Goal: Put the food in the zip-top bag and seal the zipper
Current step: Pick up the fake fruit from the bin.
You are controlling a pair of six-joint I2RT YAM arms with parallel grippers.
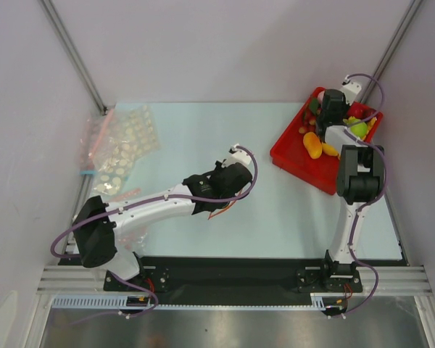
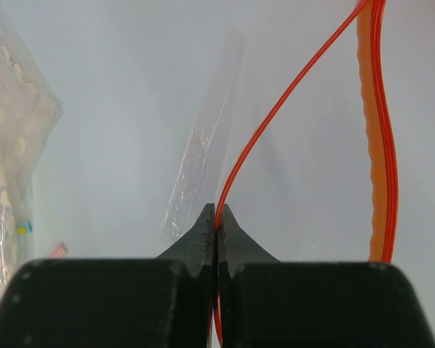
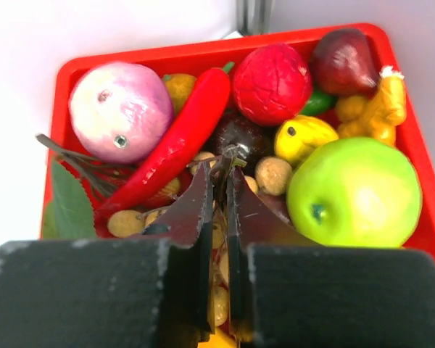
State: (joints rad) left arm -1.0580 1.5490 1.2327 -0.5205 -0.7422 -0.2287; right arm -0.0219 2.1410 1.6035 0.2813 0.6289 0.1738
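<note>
Evidently working on the first step, picking up a piece of food, with nothing showing inside the clear bag [image 2: 199, 152] yet. Pinching one lip of that bag with the left gripper [image 2: 216, 214], jaws pressed fully together on the thin red-orange line of the lip. Leaving the other half of the zipper [image 2: 377, 145] curving away to the right, so probably holding the mouth open. Keeping the bag near the middle of the table [image 1: 203, 130], well apart from the red tray [image 3: 130, 59].

Reaching into the tray with the right gripper [image 3: 220, 168], jaws narrowed to a slit around a thin stem [image 3: 229, 154] among the brown nuts [image 3: 273, 174]. Not being able to tell which piece the stem belongs to, though probably the nut bunch.

Calling next, by the look of it, for a straight lift clear of the neighbours, a carry across to the bag and a drop through the held mouth.

Counting in the tray from the right wrist:
- one red chili [image 3: 181, 138]
- one green apple [image 3: 355, 192]
- one pink-white onion [image 3: 119, 109]
- one wrinkled red fruit [image 3: 272, 83]
- two dark purple fruits [image 3: 344, 61]
- one yellow fruit [image 3: 304, 138]
- one knobbly orange piece [image 3: 380, 109]
- one small orange fruit [image 3: 181, 83] half hidden behind the chili
- one green leaf [image 3: 72, 206]
- nuts too hidden for counting

Counting elsewhere one tray, one clear bag, and a pile of dotted bags [image 1: 127, 141] at the far left, number not being clear.
</note>
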